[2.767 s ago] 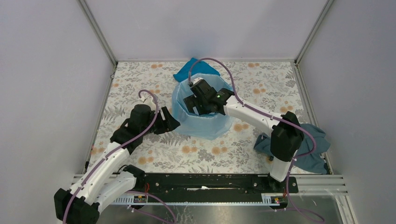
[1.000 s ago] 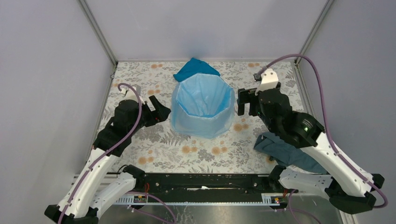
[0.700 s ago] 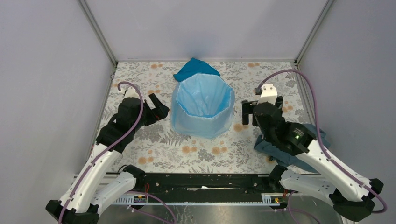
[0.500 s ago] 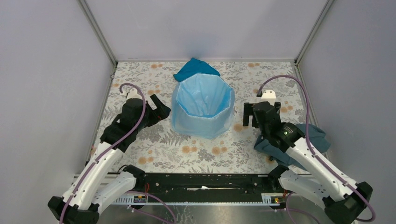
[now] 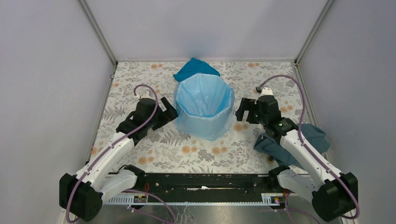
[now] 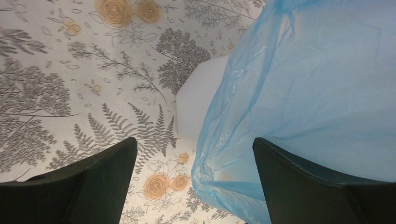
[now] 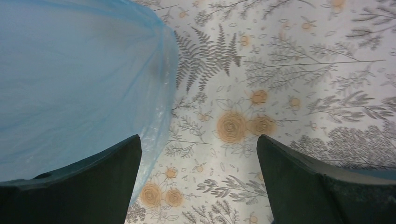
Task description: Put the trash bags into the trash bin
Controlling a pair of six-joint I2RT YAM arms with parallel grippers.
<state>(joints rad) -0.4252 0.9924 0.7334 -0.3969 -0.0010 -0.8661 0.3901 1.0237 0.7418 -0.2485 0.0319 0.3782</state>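
The light-blue trash bag (image 5: 203, 100) lines the trash bin and is folded down over its rim and outer sides. The bin's white wall (image 6: 194, 102) shows under the bag's hem in the left wrist view. My left gripper (image 5: 169, 112) is open and empty, just left of the bin, with the bag's hanging edge (image 6: 303, 93) between its jaws (image 6: 194, 144). My right gripper (image 5: 243, 112) is open and empty, just right of the bin. In the right wrist view its left finger lies against the bag's film (image 7: 70, 84), and flowered table shows between the jaws (image 7: 198, 140).
A teal folded cloth (image 5: 194, 67) lies behind the bin. A grey-blue cloth (image 5: 308, 144) lies at the right under my right arm. Grey walls and metal posts close in the flowered table (image 5: 140, 79) on three sides.
My right gripper came out of the bin, swung right, then dropped beside the bin's right side. My left gripper drew back, then moved in to the bag's left edge. Both are open.
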